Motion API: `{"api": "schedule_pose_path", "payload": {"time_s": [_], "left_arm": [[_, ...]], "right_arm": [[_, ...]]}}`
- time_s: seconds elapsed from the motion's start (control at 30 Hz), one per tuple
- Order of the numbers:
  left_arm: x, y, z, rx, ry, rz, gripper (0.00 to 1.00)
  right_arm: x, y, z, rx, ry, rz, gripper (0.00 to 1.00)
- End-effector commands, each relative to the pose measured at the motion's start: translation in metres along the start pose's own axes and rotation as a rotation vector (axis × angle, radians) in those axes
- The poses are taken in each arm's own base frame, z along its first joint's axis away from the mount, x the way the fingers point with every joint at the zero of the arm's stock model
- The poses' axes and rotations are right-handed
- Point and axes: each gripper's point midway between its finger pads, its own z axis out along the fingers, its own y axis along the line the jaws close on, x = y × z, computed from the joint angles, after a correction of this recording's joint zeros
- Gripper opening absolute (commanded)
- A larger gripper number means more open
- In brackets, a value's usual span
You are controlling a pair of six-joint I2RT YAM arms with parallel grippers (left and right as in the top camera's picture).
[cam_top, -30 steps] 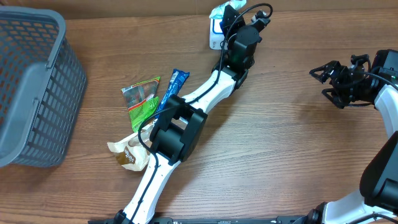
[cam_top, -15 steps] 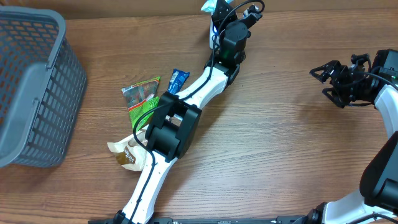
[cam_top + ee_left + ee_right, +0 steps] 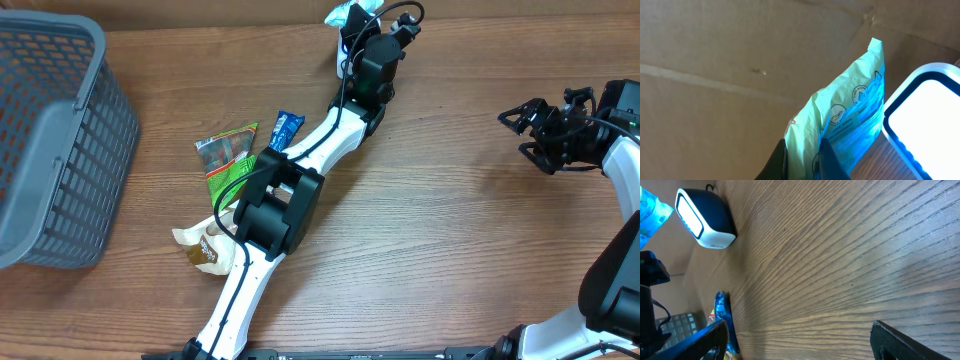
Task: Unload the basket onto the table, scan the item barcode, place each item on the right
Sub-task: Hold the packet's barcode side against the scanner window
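The item is a pale green and blue plastic packet (image 3: 850, 115), held upright at the far edge of the table. My left gripper (image 3: 802, 162) is shut on the packet's lower edge, one dark finger on each side. In the overhead view the packet (image 3: 343, 13) sticks out past the left gripper (image 3: 353, 28). The barcode scanner (image 3: 927, 117), with its lit white window, stands just right of the packet; the right wrist view shows the scanner (image 3: 705, 222) too. My right gripper (image 3: 514, 133) hovers open over the right side of the table, and the right wrist view shows nothing in the gripper (image 3: 800, 342).
A grey basket (image 3: 50, 140) fills the left side. A green packet (image 3: 228, 160), a blue bar (image 3: 282, 132) and a beige wrapper (image 3: 203, 245) lie beside the left arm. A cardboard wall (image 3: 740, 50) rises behind the table.
The left arm carried the packet a little to the left and farther back, then held still. The right arm has not moved.
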Motion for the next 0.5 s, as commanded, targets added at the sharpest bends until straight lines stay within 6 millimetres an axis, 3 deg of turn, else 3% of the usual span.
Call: {"api": "schedule_pose_path", "payload": {"time_s": [0.0,0.3,0.47], "left_arm": [[-0.002,0.001,0.000,0.003,-0.001,-0.047,0.04],[0.005,-0.021,-0.003,0.078,0.040,-0.089,0.04],[0.004,-0.023,-0.005,0.079,0.043,-0.085,0.04]], "right_arm": [[-0.009,0.012,-0.008,-0.009,-0.035,-0.050,0.91],[-0.010,0.009,-0.008,0.010,-0.039,-0.047,0.91],[-0.010,0.009,-0.008,0.009,-0.039,-0.047,0.91]]}}
